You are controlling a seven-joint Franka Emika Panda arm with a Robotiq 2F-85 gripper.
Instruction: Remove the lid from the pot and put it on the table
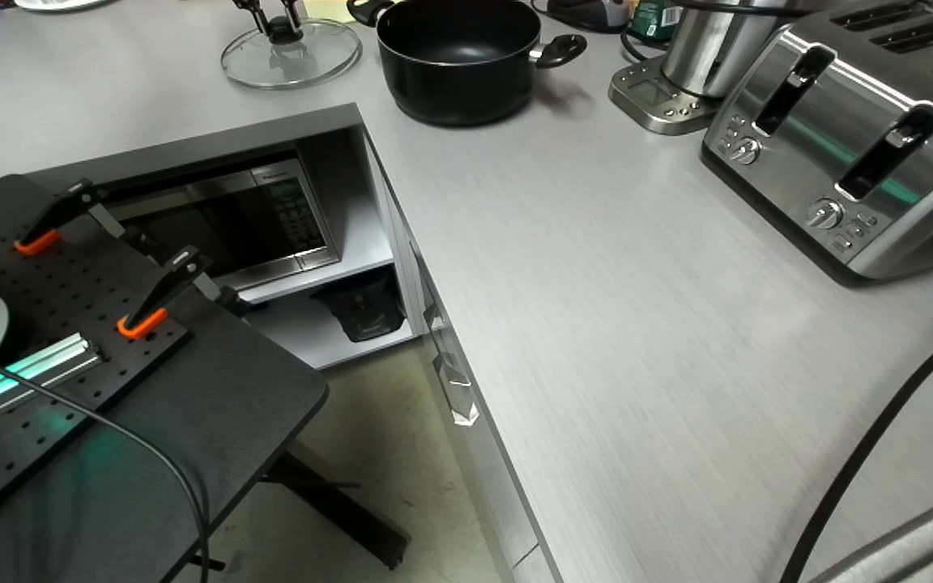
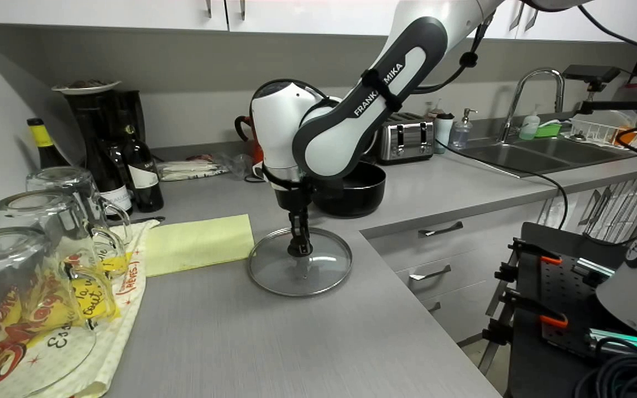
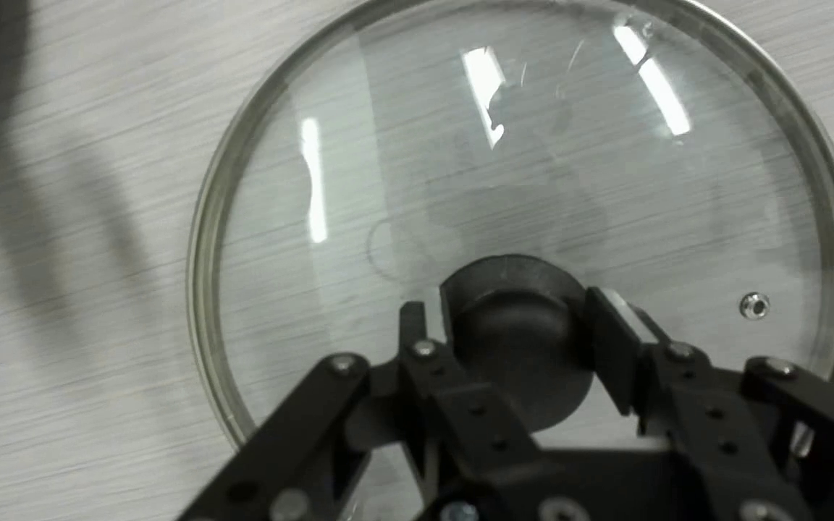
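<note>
The glass lid [image 1: 321,55] lies flat on the light grey table [image 1: 596,283], beside the pot; it also shows in an exterior view [image 2: 318,276]. In the wrist view the lid [image 3: 533,181] fills most of the picture. My gripper [image 3: 515,304] points down with one finger on each side of the dark knob [image 3: 522,362], and both pads look to be against it. The gripper [image 2: 299,243] also stands over the lid's centre in an exterior view. The black pot [image 1: 462,89] stands uncovered on the table; the arm partly hides the pot [image 2: 357,193] in an exterior view.
A silver toaster [image 1: 847,154] and a steel vessel [image 1: 697,53] stand beyond the pot. A yellow cloth [image 2: 199,243], glass mugs [image 2: 14,298] and wine bottles [image 2: 141,171] are on the lid's far side from the toaster. The table's edge [image 2: 407,301] runs close by the lid.
</note>
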